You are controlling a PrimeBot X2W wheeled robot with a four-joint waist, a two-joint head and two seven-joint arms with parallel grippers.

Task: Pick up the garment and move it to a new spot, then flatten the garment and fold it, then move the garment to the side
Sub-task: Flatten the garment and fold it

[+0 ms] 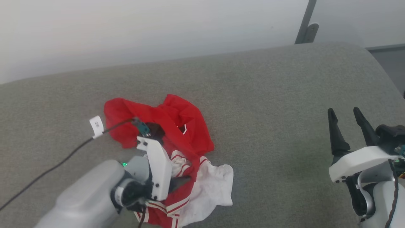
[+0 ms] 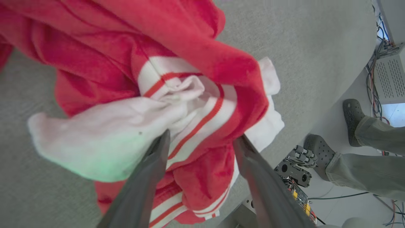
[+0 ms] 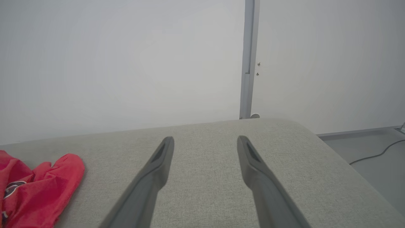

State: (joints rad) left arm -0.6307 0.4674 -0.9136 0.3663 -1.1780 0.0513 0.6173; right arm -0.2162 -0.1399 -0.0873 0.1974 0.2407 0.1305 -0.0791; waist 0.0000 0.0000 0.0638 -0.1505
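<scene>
The open left gripper (image 2: 202,136) is straddling the soft, lightweight red jersey shirt (image 1: 186,115) with white striped trim, probably best pinched at its hem, while the right gripper (image 1: 344,110) is idling open.

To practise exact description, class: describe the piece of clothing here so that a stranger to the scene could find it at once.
Start at the wide grey padded surface. On its left part, beneath the robot's left gripper, the garment lies in a crumpled heap. Its bright red cloth with white panels and red-striped white trim sets it apart from the grey padding and black cable beside it.
</scene>
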